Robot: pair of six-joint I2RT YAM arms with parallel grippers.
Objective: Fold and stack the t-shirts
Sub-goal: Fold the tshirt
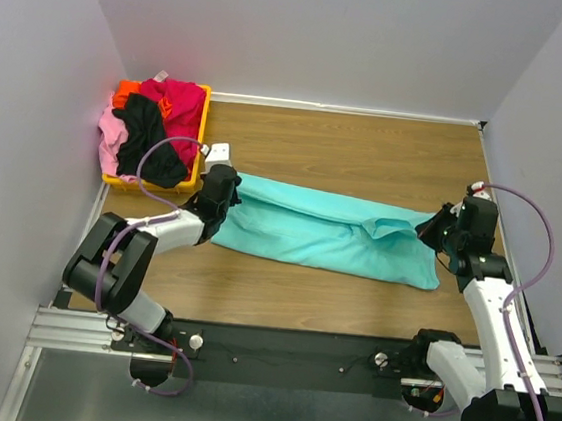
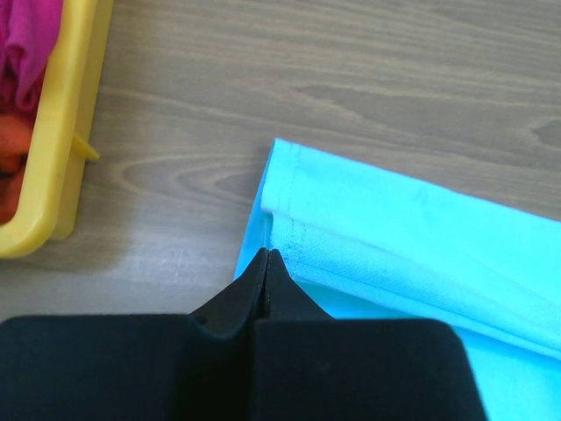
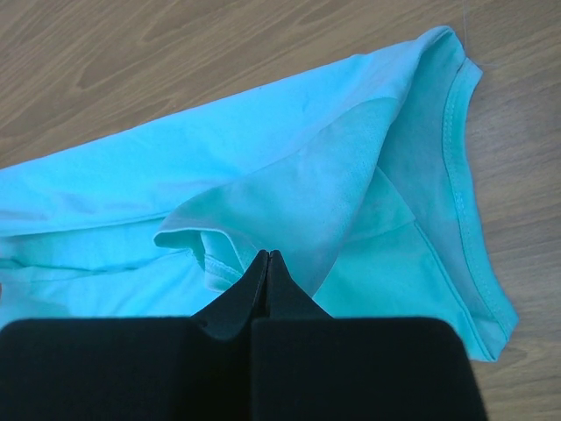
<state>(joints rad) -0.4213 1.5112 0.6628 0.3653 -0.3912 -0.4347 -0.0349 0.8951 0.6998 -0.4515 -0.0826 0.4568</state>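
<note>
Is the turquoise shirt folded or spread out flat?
Partly folded: the shirt lies as a long narrow band on the table, its layers doubled lengthwise, not yet a compact square.

Long-folded t-shirt (image 1: 319, 235) lies crosswise on mid-worktop (image 1: 368, 149), hem end left, collar end right. Bin (image 1: 205, 132) in far left corner, behind shirt's left end. Heap of t-shirts (image 1: 154, 127) in bin, spilling over its left rim. Left end effector (image 1: 228, 198) at hem end, right end effector (image 1: 428, 229) at collar end.

The left arm (image 1: 163, 228) and right arm (image 1: 499, 306) had white shells, black joints, looping purple cables (image 1: 141, 168), and black wedge-shaped fingers (image 2: 230, 305).
</note>
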